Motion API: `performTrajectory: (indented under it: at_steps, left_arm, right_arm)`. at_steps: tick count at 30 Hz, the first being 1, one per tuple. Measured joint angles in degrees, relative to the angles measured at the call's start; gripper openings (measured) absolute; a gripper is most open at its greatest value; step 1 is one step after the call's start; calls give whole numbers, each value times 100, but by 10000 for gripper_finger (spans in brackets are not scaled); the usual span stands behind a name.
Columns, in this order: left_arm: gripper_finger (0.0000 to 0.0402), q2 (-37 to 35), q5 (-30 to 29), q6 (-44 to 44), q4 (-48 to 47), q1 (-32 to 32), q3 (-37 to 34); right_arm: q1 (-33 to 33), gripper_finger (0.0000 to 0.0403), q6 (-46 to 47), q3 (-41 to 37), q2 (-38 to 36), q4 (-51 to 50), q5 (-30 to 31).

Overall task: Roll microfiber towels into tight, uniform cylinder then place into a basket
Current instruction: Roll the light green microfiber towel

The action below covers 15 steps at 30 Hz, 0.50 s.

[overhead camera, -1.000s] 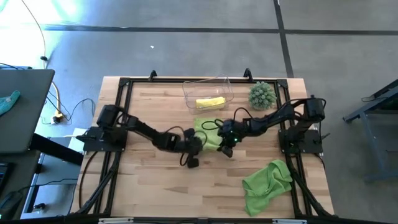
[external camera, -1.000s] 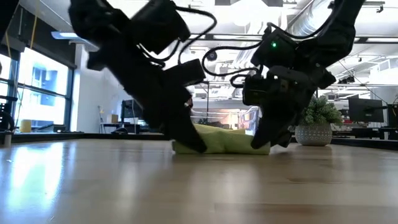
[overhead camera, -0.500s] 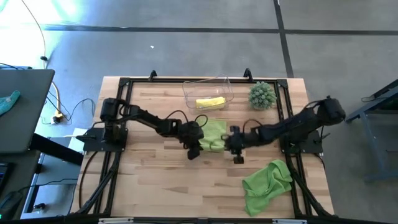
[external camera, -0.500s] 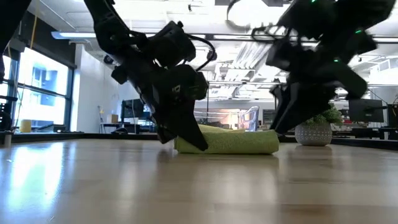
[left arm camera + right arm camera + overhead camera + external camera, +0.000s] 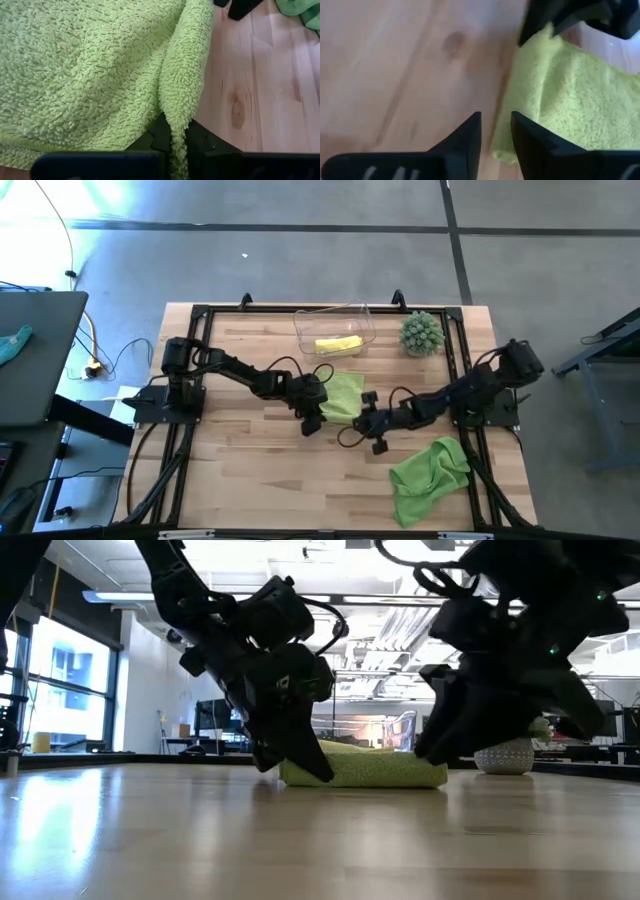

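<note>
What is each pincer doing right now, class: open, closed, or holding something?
Left pincer: shut on the lime green towel, pinching its edge.
Right pincer: open, empty, beside that towel.

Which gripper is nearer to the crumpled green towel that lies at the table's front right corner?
The right. The right gripper hovers beside the lime green towel, well short of the crumpled one. The left gripper is farther away, shut on the edge of the lime green towel at the table's middle.
</note>
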Motion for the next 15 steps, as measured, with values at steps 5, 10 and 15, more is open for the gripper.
performTrajectory:
  at_steps: [5,10,15]
  left_arm:
    - [15,0,-15,0,20,2,-4]
    - [15,0,-18,0,24,3,-4]
    - [18,0,-60,-106,99,4,-5]
  right_arm:
    - [-126,159,8,5,5,-25,-55]
    - [-335,190,446,10,226,-155,-137]
    - [-446,192,882,30,604,-50,-200]
